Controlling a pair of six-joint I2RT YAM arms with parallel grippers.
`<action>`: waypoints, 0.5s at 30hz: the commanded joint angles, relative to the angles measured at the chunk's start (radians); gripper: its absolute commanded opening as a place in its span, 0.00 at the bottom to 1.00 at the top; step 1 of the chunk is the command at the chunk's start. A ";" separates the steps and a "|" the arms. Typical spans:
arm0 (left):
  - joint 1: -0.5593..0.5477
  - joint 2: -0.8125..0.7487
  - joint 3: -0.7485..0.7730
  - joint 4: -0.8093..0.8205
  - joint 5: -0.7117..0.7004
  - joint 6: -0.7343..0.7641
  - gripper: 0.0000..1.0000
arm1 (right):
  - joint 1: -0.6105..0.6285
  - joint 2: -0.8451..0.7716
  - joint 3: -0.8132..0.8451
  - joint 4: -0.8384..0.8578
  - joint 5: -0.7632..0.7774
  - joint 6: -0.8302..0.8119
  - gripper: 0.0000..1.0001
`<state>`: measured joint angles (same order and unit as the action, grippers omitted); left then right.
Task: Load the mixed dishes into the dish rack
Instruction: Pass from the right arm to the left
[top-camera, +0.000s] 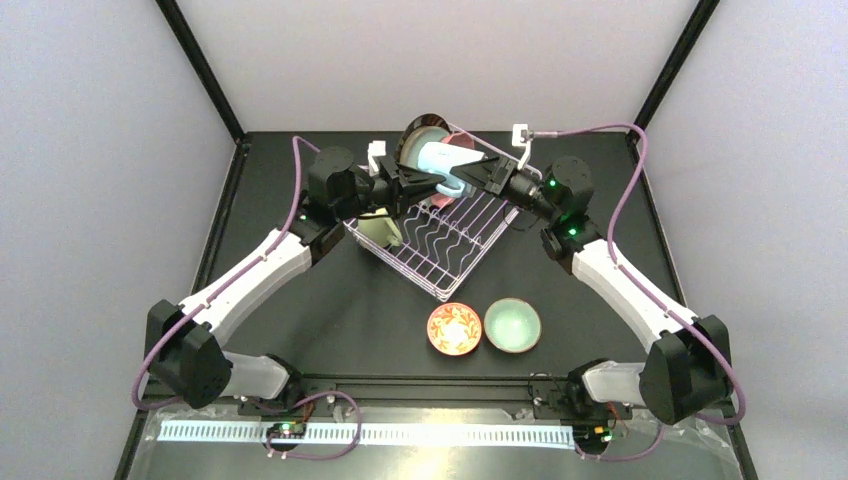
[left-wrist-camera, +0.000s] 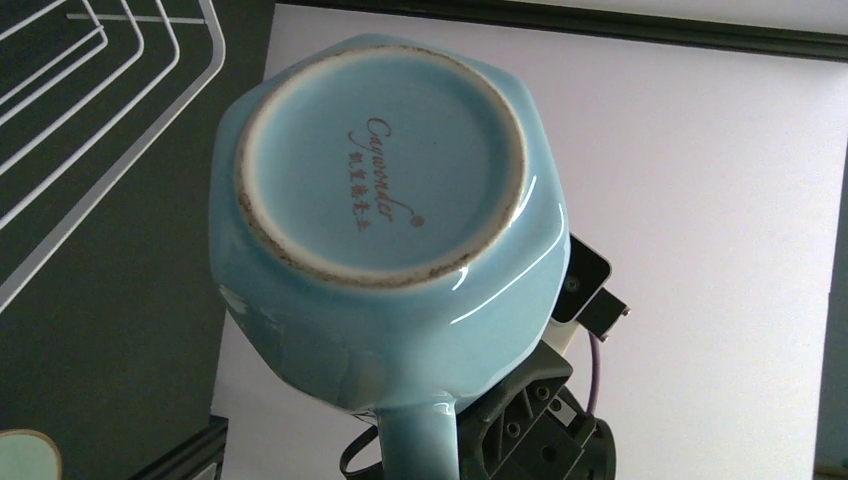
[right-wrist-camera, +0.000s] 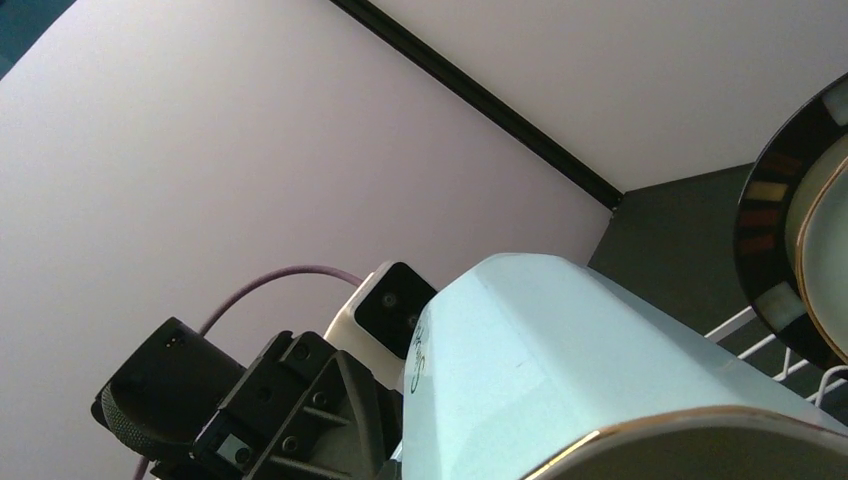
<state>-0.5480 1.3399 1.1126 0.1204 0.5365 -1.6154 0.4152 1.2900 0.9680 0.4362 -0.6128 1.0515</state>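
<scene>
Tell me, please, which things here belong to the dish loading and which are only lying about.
Belong to the job: dish rack, blue mug, cream mug, striped-rim plate, pink plate, red-orange bowl, mint bowl.
Not of the job: purple cable, white light strip at the near edge; both rig parts.

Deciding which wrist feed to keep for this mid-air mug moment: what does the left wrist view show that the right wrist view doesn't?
Only the left wrist view: the blue mug's underside with its printed maker's mark, its handle, and the right arm's wrist camera.
Only the right wrist view: the mug's side wall and gilt lip, the cream plate with dark striped rim, and the left arm's wrist camera.
Both: the mug filling much of the frame, a few white wires of the dish rack, and the pale wall behind.
</scene>
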 joint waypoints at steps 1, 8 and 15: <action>-0.020 0.004 0.050 0.062 0.052 0.158 0.01 | 0.037 -0.005 0.001 -0.078 -0.006 0.012 0.11; -0.020 -0.001 0.048 0.072 0.043 0.166 0.01 | 0.037 -0.020 0.002 -0.131 0.021 -0.011 0.25; -0.020 -0.007 0.050 0.081 0.043 0.169 0.02 | 0.037 -0.031 -0.002 -0.149 0.039 -0.013 0.40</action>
<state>-0.5499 1.3422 1.1126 0.1040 0.5308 -1.4979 0.4313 1.2739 0.9680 0.3206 -0.5838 1.0431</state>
